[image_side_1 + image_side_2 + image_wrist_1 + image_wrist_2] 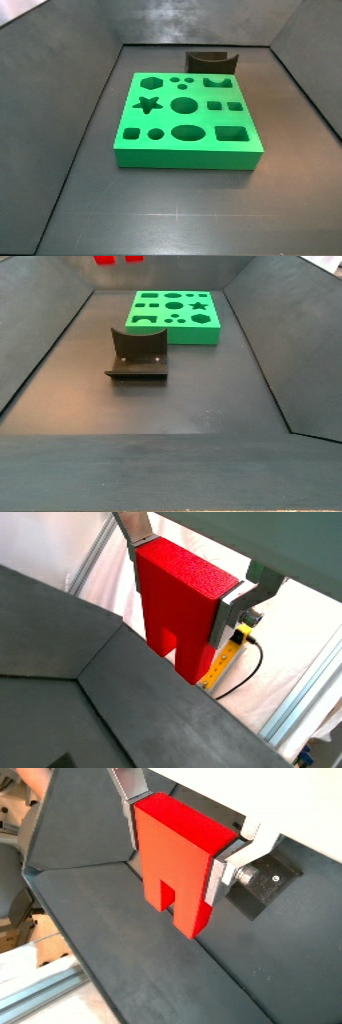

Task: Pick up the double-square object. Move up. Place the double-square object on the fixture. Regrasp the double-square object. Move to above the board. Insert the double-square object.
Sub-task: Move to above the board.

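The tool point(181, 843) grips the small bright red plastic double-square object point(181, 863) high above the surface, its two prongs pointing down. In a side view only the prong tips show at the top edge, and the dark notched fixture point(138, 354) stands well below and nearer.

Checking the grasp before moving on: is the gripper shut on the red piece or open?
Shut on it: in both wrist views the gripper has its silver fingers pressed against the double-square object, held off the floor.

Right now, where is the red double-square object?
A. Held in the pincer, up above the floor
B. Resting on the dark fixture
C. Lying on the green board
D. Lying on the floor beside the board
A: in both wrist views the pincer clamps the double-square object, its prongs hanging free; the fixture and the board carry nothing.
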Available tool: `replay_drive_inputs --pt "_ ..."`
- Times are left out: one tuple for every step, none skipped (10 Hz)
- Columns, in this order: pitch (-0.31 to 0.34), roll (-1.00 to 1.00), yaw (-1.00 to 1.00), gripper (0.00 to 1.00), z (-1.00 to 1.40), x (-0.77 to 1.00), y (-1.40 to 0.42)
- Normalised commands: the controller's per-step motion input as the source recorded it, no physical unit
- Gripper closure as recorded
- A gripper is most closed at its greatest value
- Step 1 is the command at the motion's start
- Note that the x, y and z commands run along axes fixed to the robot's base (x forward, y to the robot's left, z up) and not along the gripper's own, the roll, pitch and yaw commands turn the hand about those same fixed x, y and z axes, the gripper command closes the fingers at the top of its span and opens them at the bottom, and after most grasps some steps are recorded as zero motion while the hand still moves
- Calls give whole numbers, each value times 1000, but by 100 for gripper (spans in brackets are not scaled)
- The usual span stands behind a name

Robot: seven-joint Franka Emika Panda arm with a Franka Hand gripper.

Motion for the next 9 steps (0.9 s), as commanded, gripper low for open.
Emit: replay_drive_inputs --pt "146 -73 48 100 824 27 -6" --pt "155 -71 76 100 604 29 -15" --pt "153 -70 88 100 496 26 -17" --pt "139 -69 111 100 274 23 -16" --pt "-108 -1000 -84 100 -20 -531 -1000" --pt "-129 -1000 -83 100 -34 -539 -1000" --pt "-141 -1000 -84 100 -31 -560 -1000" --pt "-158 -1000 -85 100 -48 -591 -1000" --pt "-173 -1000 -93 100 -34 -611 -1000"
